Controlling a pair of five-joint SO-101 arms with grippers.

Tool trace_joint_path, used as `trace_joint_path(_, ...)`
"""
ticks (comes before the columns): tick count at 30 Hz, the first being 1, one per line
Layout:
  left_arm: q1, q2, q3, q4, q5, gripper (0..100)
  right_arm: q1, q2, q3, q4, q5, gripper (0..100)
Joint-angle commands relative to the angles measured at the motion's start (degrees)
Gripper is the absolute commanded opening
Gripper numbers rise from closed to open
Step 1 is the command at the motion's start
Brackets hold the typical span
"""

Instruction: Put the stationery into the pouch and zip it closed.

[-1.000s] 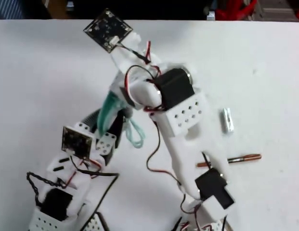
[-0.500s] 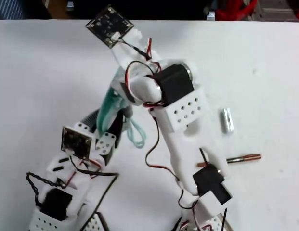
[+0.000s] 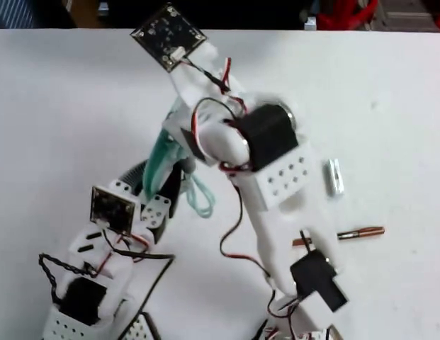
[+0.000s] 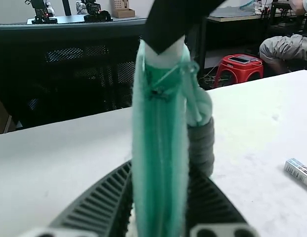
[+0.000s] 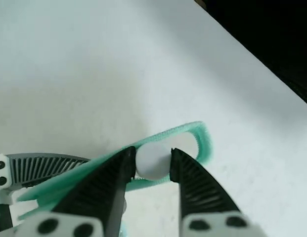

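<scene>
The green pouch [image 3: 159, 161] stands on edge, pinched between my left gripper's [image 3: 163, 185] ribbed fingers [image 4: 106, 202], with its zip edge [image 4: 158, 148] facing the left wrist camera. My right gripper [image 5: 152, 154] is shut on a white cylinder [image 5: 153, 162] at the pouch's far open end [image 5: 190, 136]. In the left wrist view that cylinder [image 4: 165, 52] sits just above the pouch, under a black finger [image 4: 168, 19]. A brown pen [image 3: 360, 231] and a small silver piece [image 3: 334, 177] lie on the table to the right of the right arm.
The white table [image 3: 64, 106] is bare on the left and at the far right. The pouch's green loop [image 3: 200, 197] hangs out beside the left gripper. The right arm [image 3: 276, 184] crosses the middle. The table's far edge [image 3: 347, 30] is close behind.
The right arm has shifted a little to the right and away, carrying its wrist camera with it. The left arm and the pouch have stayed put.
</scene>
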Motion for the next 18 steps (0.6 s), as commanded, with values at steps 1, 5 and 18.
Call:
trace_joint_path(1, -0.2, 0.0, -1.8, -1.5, 0.7, 12, -1.5, -3.8, -2.5, 0.0, -0.8, 1.9)
trace_joint_path(5, -0.2, 0.0, -1.8, -1.5, 0.7, 12, -4.7, -4.2, -2.5, 0.0, -0.9, 1.9)
trace_joint_path(18, -0.2, 0.0, -1.7, -1.5, 0.7, 12, -5.8, -6.9, 1.3, 0.1, -1.1, 1.9)
